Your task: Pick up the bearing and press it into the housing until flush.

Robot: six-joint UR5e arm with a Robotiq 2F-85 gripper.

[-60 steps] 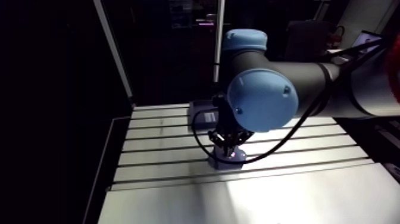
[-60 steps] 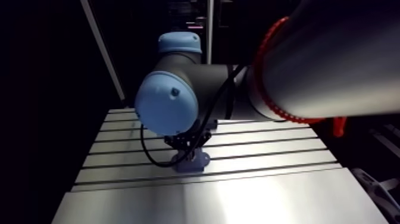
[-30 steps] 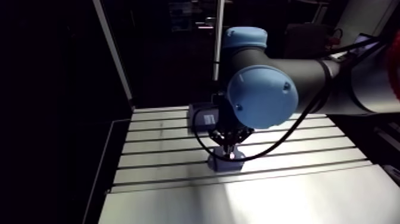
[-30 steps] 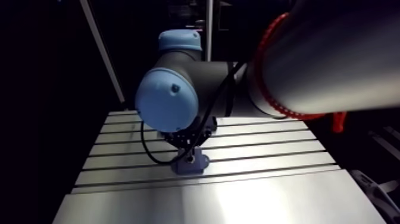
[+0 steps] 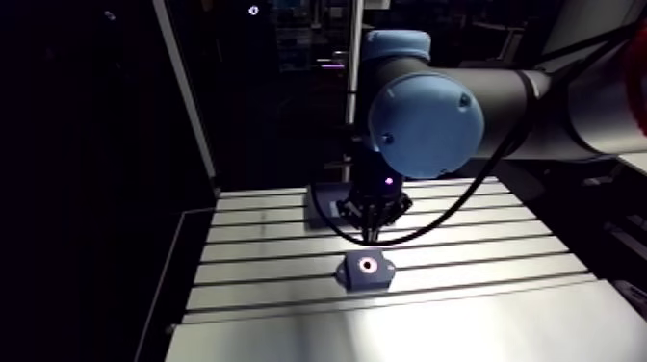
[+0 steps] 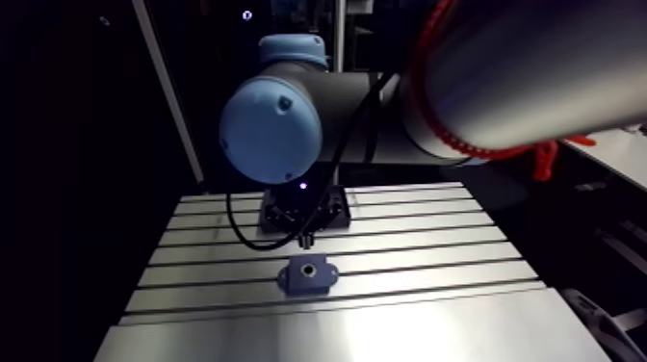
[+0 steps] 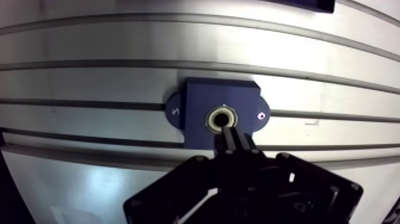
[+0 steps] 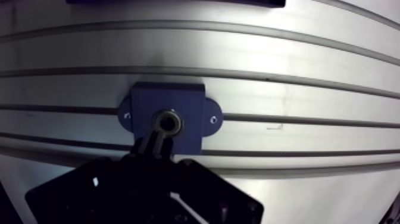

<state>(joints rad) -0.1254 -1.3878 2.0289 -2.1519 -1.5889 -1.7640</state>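
We see the gripper (image 5: 372, 225) hanging above the slotted aluminium table (image 7: 89, 83), clear of the parts below it. In the wrist view its 2 fingers (image 7: 230, 140) lie pressed together with nothing held between them. Their tips line up with the near edge of the bearing (image 7: 209, 119).

The bearing, a small metal ring with a dark centre hole, sits inside the round bore of the housing (image 7: 196, 98). We cannot tell whether its top face is level with the housing's surface.

The housing is a dark blue block with 2 rounded ears, 1 on each side, and each ear carries a small hole. It lies flat on the table across 1 of the long slots. In the arm view it rests in the open just in front of the gripper, and nothing touches it.

A 2nd dark blue part (image 5: 322, 204) lies farther back on the table, behind the gripper and well apart from the housing.
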